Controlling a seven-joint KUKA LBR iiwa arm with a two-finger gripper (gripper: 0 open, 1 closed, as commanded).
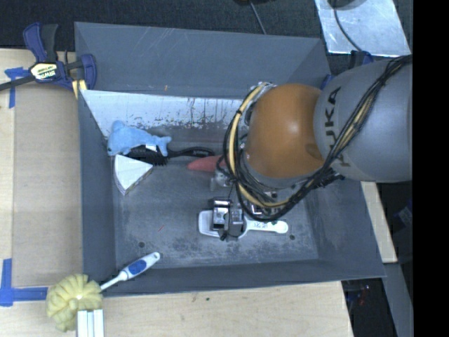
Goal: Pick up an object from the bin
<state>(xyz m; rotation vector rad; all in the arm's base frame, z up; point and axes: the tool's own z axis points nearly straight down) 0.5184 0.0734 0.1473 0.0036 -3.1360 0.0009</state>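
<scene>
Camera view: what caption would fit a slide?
Robot gripper low over a white plastic piece in the grey bin.

Pale tan worktop (42,188) at left & near side. Far side: black surface (140,2) w/ grey sheet (365,20) far right.

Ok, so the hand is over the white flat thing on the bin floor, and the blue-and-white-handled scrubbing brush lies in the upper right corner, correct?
Not quite. The camera view shows the blue-and-white-handled scrubbing brush at the lower left corner of the bin, not the upper right. The rest holds: the hand is over the white flat thing on the bin floor.
</scene>
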